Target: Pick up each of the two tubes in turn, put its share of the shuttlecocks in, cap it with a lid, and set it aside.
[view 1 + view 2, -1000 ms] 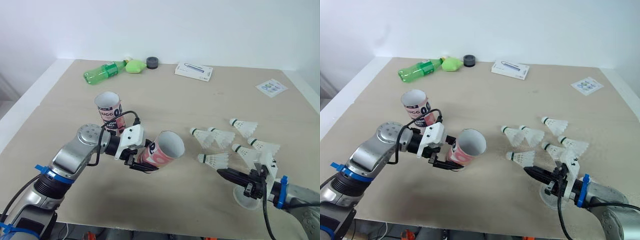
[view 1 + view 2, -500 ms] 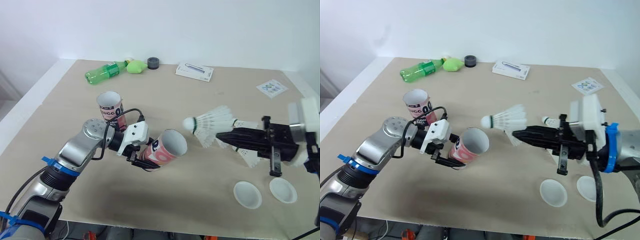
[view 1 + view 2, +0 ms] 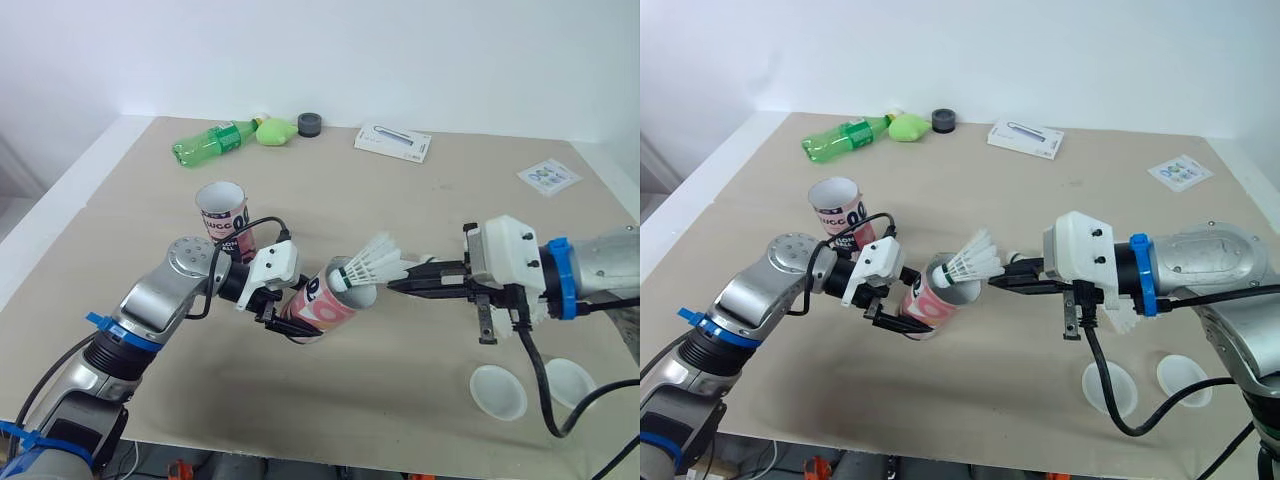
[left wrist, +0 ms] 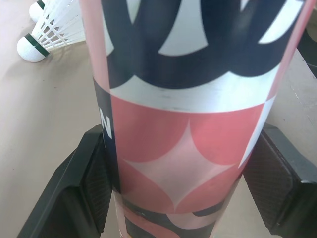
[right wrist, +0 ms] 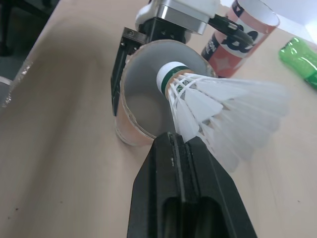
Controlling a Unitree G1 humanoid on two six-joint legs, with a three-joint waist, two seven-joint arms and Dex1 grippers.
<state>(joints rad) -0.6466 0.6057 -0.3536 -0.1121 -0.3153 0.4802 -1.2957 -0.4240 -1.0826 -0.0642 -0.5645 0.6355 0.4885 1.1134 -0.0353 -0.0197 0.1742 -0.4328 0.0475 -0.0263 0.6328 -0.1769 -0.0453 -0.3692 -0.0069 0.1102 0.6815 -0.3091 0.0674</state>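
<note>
My left gripper (image 3: 284, 312) is shut on a pink, white and black tube (image 3: 328, 300), holding it tilted above the table with its open mouth (image 5: 148, 106) facing right. Both black pads (image 4: 91, 183) press the tube's sides. My right gripper (image 3: 397, 285) is shut on the feather skirt of a white shuttlecock (image 3: 366, 267). Its green-banded cork (image 5: 170, 75) sits at the tube's mouth. A second tube (image 3: 224, 214) stands upright behind the left arm. Two white lids (image 3: 497, 391) (image 3: 566, 383) lie at the front right. A loose shuttlecock (image 4: 45, 33) lies on the table, and others are mostly hidden behind my right arm.
Along the far edge of the tan table (image 3: 330, 190) lie a green bottle (image 3: 210, 143), a green lump (image 3: 275, 131), a black roll (image 3: 309, 123) and a white box (image 3: 392, 143). A printed card (image 3: 545, 177) lies at the far right.
My right gripper rose from low near the lids, holding a shuttlecock, and moved left until the cork reached the tube's mouth. The left gripper kept the tube tilted in place.
</note>
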